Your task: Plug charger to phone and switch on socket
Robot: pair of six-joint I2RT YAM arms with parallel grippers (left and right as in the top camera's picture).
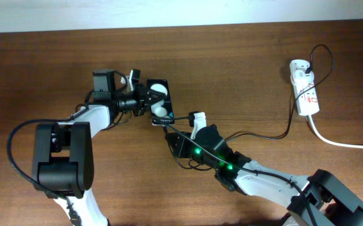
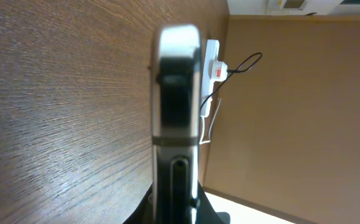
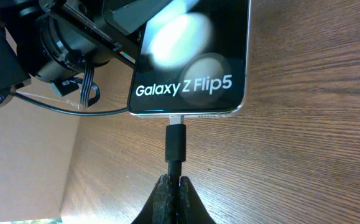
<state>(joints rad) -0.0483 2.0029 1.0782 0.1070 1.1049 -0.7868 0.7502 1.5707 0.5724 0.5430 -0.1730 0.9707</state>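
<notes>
- The right claw (image 3: 175, 190) is pinched shut on the charger (image 3: 175, 144), just behind its black plug.
- The left claw (image 1: 147, 100) looks clamped on the far end of the phone (image 3: 192, 62).
- The plug lines up with the phone's long side, with its metal tip at the bottom hole. The next push should go straight ahead.
- The socket (image 1: 305, 88) sits well apart, nearer the right arm.

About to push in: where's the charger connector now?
Right wrist view, centre: the charger connector sits pinched in the jaws of the right gripper, its metal tip meeting the bottom edge of the phone.
</notes>
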